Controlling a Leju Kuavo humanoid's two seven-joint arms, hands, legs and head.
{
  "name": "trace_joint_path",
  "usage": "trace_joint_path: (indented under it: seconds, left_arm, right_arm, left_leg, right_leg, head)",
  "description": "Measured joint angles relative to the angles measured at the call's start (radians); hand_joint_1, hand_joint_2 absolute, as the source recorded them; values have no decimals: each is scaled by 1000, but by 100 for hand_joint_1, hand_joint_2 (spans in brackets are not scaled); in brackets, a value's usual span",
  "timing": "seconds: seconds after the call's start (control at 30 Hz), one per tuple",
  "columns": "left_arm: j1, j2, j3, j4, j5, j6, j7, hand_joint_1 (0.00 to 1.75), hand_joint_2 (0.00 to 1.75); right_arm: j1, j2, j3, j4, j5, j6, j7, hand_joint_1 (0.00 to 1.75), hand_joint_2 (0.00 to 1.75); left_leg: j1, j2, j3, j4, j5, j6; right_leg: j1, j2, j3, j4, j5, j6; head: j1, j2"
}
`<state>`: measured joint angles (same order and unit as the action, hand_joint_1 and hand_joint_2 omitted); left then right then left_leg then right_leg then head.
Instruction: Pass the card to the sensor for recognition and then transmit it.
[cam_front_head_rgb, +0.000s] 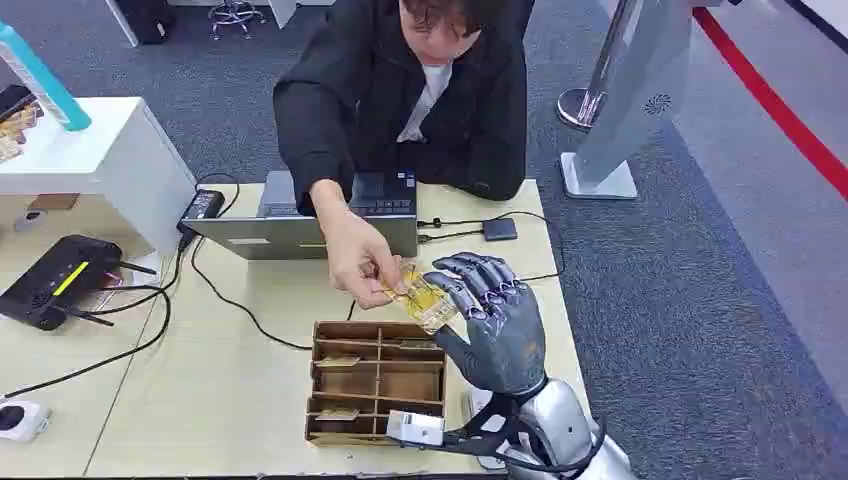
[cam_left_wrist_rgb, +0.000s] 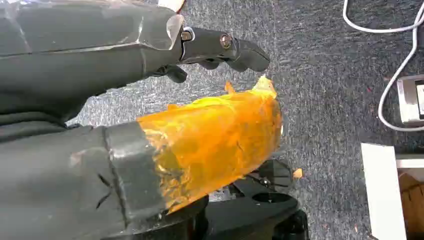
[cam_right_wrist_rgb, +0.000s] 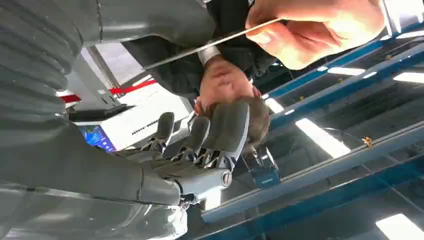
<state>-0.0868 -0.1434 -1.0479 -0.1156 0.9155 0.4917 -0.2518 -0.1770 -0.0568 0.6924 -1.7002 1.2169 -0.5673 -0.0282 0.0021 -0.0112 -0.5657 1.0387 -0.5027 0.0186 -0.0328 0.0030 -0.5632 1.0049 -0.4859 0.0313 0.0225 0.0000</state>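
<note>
Grey carpet is surrounding a pale wooden table (cam_front_head_rgb: 250, 400) where a person is sitting behind a laptop (cam_front_head_rgb: 300, 235). Over the table, the right hand (cam_front_head_rgb: 492, 320) is standing palm-forward with its fingers (cam_right_wrist_rgb: 227, 132) raised and apart, and the card (cam_front_head_rgb: 425, 298) is lying at its thumb side, touching the fingertips; whether the thumb is pinching the card cannot be told. The person's hand (cam_front_head_rgb: 360, 262) is gripping the card's far edge, just beside the robot's fingers. In the right wrist view the card (cam_right_wrist_rgb: 210, 45) is appearing edge-on as a thin straight line, so it is judged light, stiff and smooth, likely to slip under a loose grip; it is best held by pinching the flat faces near one short edge. A compartmented box (cam_front_head_rgb: 375, 380) is sitting below the hand. The left hand (cam_left_wrist_rgb: 220, 47) is hanging over the carpet, holding nothing, its thumb wrapped in orange tape.
</note>
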Motion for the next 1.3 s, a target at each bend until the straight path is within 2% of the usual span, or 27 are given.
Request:
trace_joint_path:
  seconds: [0.03, 0.07, 0.1, 0.13, 1.3]
  left_arm:
    - [0, 0, 0, 0, 0, 0, 0, 0, 0]
    - [-1, 0, 0, 0, 0, 0, 0, 0, 0]
    - [-1, 0, 0, 0, 0, 0, 0, 0, 0]
    - [-1, 0, 0, 0, 0, 0, 0, 0, 0]
    - [-2, 0, -16, 0, 16, -2, 5, 0, 0]
  right_arm:
    - [0, 0, 0, 0, 0, 0, 0, 75, 175]
    - [0, 0, 0, 0, 0, 0, 0, 131, 175]
    - [0, 0, 0, 0, 0, -1, 0, 169, 175]
    - [0, 0, 0, 0, 0, -1, 0, 175, 175]
    - [5, -2, 2, 0, -22, -1, -5, 175, 175]
  left_leg:
    - [0, 0, 0, 0, 0, 0]
    - [0, 0, 0, 0, 0, 0]
    - [0, 0, 0, 0, 0, 0]
    - [0, 0, 0, 0, 0, 0]
    - [0, 0, 0, 0, 0, 0]
  right_leg:
    - [0, 0, 0, 0, 0, 0]
    - [0, 0, 0, 0, 0, 0]
    - [0, 0, 0, 0, 0, 0]
    - [0, 0, 0, 0, 0, 0]
    - [0, 0, 0, 0, 0, 0]
  head:
    - [0, 0]
    - [0, 0]
    - [0, 0]
    - [0, 0]
    - [0, 0]
